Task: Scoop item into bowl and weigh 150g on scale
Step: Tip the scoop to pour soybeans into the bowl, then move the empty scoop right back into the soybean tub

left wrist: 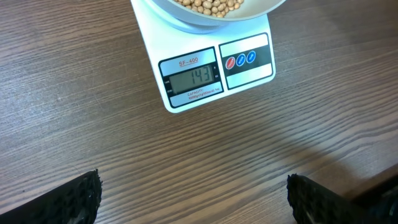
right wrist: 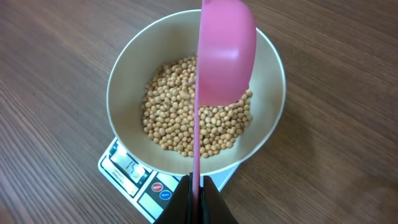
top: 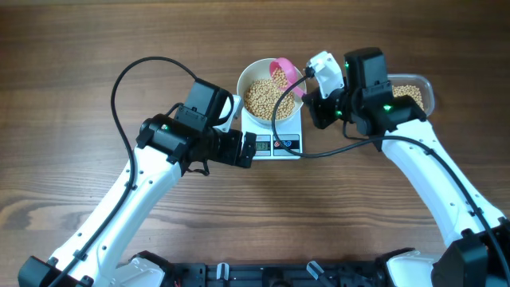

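The white bowl [top: 272, 97] stands on the white scale [top: 275, 143], partly filled with tan beans [right wrist: 196, 121]. My right gripper [right wrist: 196, 182] is shut on the handle of a pink scoop [right wrist: 225, 53], which is tipped on its side over the bowl [right wrist: 127, 93]; the pink scoop [top: 284, 73] shows above the bowl's far rim from overhead. My left gripper [left wrist: 193, 196] is open over bare table in front of the scale [left wrist: 211, 68], whose display [left wrist: 191, 78] reads 143. From overhead, the left gripper [top: 247, 148] sits just left of the display.
A clear plastic tub [top: 414, 93] holding more beans lies at the right, mostly hidden behind the right arm. A black cable [top: 275, 119] hangs above the bowl and scale. The wooden table [top: 64, 96] stretches to both sides.
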Tool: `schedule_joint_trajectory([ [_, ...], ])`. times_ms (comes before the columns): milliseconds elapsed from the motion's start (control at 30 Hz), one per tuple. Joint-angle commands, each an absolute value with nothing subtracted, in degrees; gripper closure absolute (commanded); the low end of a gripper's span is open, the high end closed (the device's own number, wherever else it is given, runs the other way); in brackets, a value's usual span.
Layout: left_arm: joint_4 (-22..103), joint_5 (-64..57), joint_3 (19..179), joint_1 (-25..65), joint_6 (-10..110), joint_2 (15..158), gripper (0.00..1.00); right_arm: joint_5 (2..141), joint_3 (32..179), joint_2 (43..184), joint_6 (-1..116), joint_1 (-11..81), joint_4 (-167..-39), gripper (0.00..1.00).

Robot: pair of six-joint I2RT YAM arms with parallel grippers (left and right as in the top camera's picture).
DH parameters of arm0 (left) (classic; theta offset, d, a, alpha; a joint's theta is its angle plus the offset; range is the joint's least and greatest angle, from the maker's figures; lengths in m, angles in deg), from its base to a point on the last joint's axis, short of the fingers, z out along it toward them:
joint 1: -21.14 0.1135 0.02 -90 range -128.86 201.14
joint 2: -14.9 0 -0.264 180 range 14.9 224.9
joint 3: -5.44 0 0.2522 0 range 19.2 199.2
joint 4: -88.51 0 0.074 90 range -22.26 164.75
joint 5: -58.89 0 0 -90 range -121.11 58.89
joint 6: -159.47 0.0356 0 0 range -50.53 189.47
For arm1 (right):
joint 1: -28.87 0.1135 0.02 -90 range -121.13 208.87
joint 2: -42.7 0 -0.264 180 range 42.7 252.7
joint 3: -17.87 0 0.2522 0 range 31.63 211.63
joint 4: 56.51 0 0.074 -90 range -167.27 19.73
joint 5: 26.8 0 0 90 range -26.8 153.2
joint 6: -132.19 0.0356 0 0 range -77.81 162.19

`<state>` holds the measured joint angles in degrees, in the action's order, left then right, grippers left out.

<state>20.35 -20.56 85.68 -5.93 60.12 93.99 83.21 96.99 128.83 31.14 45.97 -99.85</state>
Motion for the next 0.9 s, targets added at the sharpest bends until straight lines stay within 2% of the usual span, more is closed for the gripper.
schedule_joint_trajectory([
  [0,20.3,-19.9,85.5,-6.1,60.0,94.2,0.0,82.4,98.1,127.8,28.8,46.3,-99.4,0.96],
  [433,20.3,-19.9,85.5,-6.1,60.0,94.2,0.0,82.3,98.1,127.8,28.9,46.3,-99.5,0.96],
  [700,20.3,-19.9,85.5,-6.1,60.0,94.2,0.0,82.6,98.1,127.8,40.1,46.3,-99.5,0.96],
  [867,20.3,-19.9,85.5,-6.1,60.0,94.2,0.0,86.2,98.1,127.8,41.4,46.3,-99.5,0.96],
])
